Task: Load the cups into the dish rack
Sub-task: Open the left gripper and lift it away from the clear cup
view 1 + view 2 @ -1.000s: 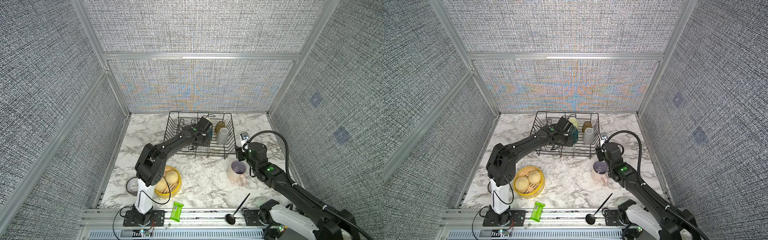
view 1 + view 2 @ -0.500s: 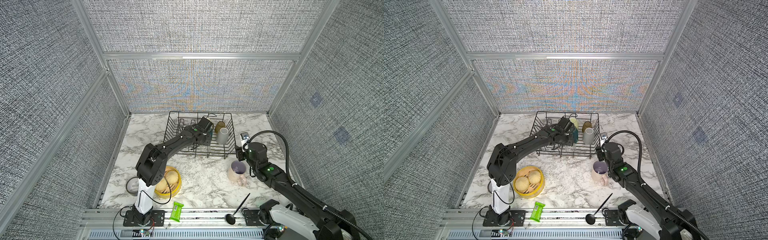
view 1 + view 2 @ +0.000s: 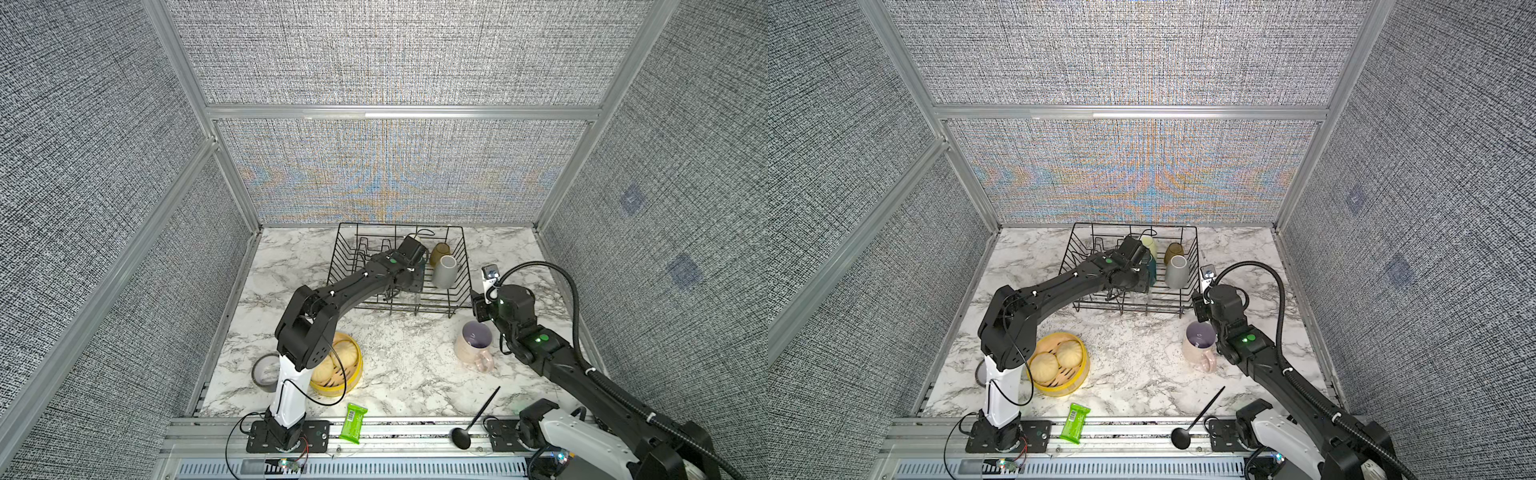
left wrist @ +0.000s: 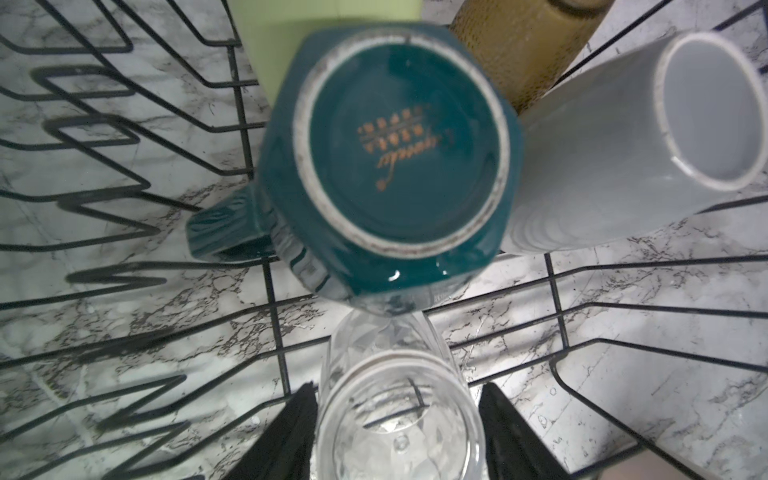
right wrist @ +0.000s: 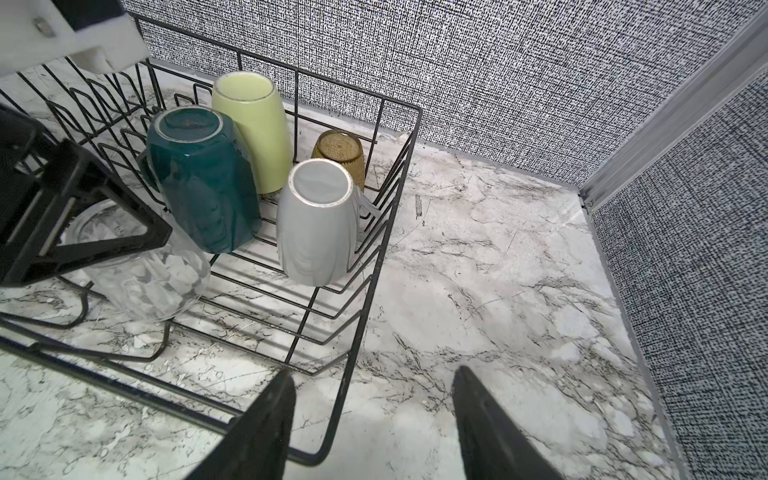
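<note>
Now, left claw (image 4: 399, 388) straddling clear glass (image 4: 399, 432), inside dish rack (image 3: 357, 257)

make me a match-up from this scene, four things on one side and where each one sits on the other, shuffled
Things
1. pink mug
2. dark teal mug
3. clear glass
4. black spoon

Places
a. between the fingers of the left gripper, inside the dish rack
b. upright on the marble table, outside the rack
c. lying at the table's front edge
d. base up in the rack, gold print showing on its underside

Pairs: 1-b, 2-d, 3-a, 4-c
</note>
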### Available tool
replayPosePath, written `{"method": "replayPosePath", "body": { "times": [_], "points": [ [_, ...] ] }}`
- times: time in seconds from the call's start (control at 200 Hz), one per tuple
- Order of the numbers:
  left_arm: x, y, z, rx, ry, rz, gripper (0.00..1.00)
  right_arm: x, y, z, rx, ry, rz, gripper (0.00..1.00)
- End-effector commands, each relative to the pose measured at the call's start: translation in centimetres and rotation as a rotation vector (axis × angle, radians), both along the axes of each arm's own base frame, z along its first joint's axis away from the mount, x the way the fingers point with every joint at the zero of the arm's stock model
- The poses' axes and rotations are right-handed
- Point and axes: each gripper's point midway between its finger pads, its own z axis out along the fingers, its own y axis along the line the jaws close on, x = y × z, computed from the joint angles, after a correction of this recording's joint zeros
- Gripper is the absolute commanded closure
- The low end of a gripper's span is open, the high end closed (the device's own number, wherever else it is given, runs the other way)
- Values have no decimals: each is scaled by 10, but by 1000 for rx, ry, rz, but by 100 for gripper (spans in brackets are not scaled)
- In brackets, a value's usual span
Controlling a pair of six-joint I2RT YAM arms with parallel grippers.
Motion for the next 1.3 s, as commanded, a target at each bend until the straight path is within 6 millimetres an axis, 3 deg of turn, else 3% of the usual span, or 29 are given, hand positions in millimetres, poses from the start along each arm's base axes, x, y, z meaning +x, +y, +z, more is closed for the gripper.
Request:
{"method": "replayPosePath", "body": {
  "times": [0.0,0.49,0.52,0.725,0.87,0.96,1.096,1.296],
  "points": [
    [-4,6,5,23,-2,-5,36,1,-3,3,-2,-19,-13,39],
    [-4,11,16,39,-31,-5,30,0,-3,5,9,-19,-15,39],
    [-5,12,31,20,-53,-6,30,0,-3,5,14,-15,-18,39],
    [-8,18,63,-5,-107,-13,28,-7,-11,10,96,52,-103,38],
    [-18,21,87,-43,-133,-34,28,-29,-29,1,264,216,-304,35],
    [-27,26,97,-67,-140,-55,28,-49,-29,-13,322,348,-354,34],
    [-46,36,105,-101,-149,-81,28,-72,-17,-34,314,510,-284,34],
    [-79,62,107,-116,-146,-96,28,-99,-17,-54,267,672,-275,33]
  ]
}}
